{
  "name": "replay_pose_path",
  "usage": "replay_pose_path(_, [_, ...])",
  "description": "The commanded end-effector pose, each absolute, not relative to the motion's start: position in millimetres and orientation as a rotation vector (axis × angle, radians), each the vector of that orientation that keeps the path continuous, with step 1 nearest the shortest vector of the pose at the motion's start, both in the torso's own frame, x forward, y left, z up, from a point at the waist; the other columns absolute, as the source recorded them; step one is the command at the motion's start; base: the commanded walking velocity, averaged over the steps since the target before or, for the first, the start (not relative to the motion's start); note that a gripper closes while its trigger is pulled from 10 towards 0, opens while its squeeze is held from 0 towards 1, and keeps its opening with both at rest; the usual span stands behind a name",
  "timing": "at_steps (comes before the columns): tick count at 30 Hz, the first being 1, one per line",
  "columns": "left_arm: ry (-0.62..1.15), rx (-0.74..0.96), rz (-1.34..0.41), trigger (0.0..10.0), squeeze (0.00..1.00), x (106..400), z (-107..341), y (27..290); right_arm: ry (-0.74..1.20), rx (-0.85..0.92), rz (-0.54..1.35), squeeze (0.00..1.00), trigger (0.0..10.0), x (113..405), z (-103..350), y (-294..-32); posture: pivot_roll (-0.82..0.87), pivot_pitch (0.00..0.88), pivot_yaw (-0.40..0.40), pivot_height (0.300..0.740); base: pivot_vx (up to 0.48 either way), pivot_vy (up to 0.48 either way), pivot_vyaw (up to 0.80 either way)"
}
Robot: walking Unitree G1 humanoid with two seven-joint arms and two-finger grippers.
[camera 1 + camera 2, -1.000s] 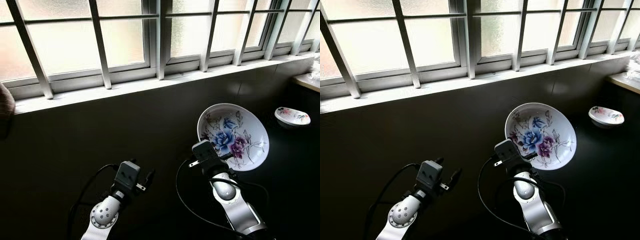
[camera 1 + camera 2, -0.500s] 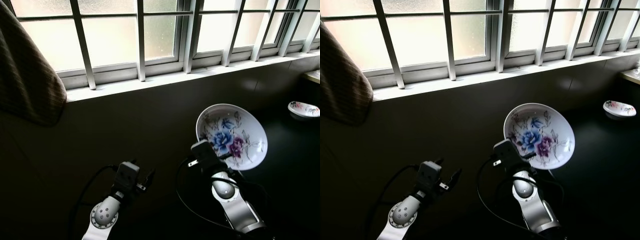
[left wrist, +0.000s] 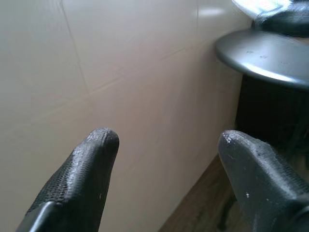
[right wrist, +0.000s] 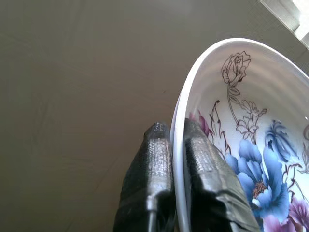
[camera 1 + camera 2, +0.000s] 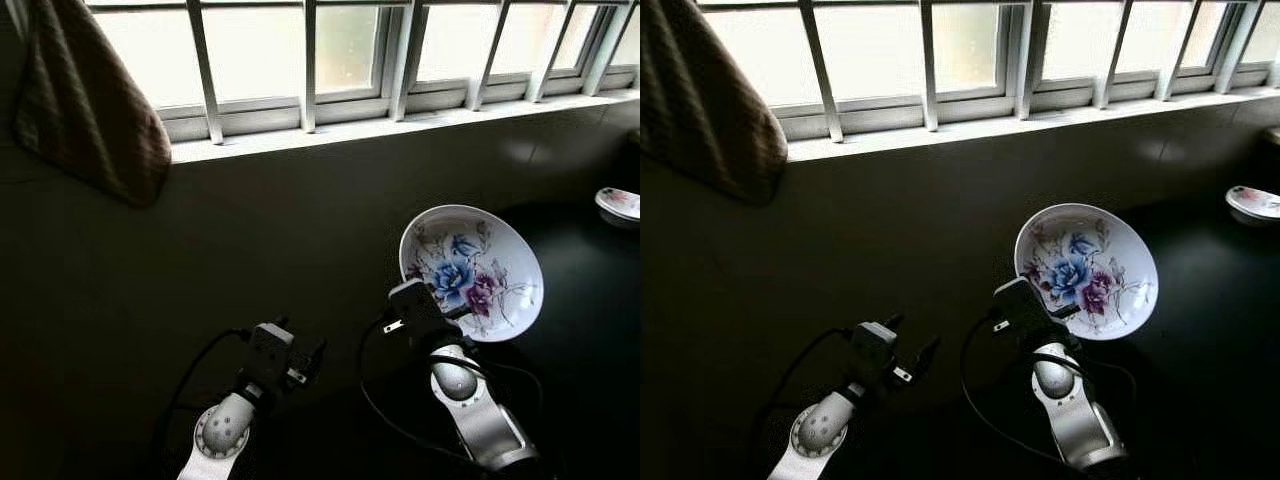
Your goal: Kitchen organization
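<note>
So the right gripper [image 4: 175,145] is clamped on the rim of the flowered bowl [image 5: 472,272], held tilted up below the window sill [image 5: 400,125]. Left gripper [image 3: 164,145] hangs spread apart beside it, holding nothing. Everything under the sill is too dark to read, apart from a small dish [image 5: 1254,202] far right, half cut off.

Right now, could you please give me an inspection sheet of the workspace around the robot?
Surface: dark countertop at the right, below the window.
Job's things: floral bowl, held tilted; second floral dish on the counter far right.
Clutter: checked cloth hanging at the window's left.
Grippers: right gripper jaws shut on the floral bowl's rim; left gripper jaws open, holding nothing, facing a pale wall.
Cables: black cable looping beside the right arm; another by the left arm.
Surroundings: barred frosted window with white sill.
</note>
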State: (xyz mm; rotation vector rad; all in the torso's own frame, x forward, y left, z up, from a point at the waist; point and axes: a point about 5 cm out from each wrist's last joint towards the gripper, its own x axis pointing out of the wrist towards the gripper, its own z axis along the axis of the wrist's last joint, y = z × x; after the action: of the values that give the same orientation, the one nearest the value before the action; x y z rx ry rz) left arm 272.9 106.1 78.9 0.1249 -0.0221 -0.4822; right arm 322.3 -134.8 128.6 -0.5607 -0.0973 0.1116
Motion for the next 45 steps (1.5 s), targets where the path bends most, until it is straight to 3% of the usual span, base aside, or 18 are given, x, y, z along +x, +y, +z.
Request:
replay_pose_path(1, [-0.039, 0.135, -0.471, 10.0, 0.00, 274.8, 82.7, 110.2, -0.157, -0.567, 0.113, 0.00, 0.0, 323.8, 139.9, -130.8, -0.02, 0.000, -0.003, 0.740, 0.000, 0.000, 0.80])
replay_pose_path(12, [-0.033, 0.163, -0.463, 10.0, 0.00, 275.3, 82.2, 111.4, -0.195, -0.571, 0.123, 0.00, 0.0, 322.7, 144.4, -127.2, -0.01, 0.000, 0.000, 0.740, 0.000, 0.000, 0.80])
replay_pose_path(31, [-0.318, 0.221, -0.167, 10.0, 0.00, 298.1, 139.4, 137.8, -0.290, -0.572, 0.145, 0.00, 0.0, 321.8, 157.1, -120.4, -0.02, 0.000, 0.001, 0.740, 0.000, 0.000, 0.80])
replay_pose_path(45, [-0.366, 0.222, -0.131, 10.0, 0.00, 297.5, 145.6, 140.1, -0.343, -0.578, 0.164, 0.00, 0.0, 320.8, 162.0, -114.7, -0.01, 0.000, 0.002, 0.740, 0.000, 0.000, 0.80])
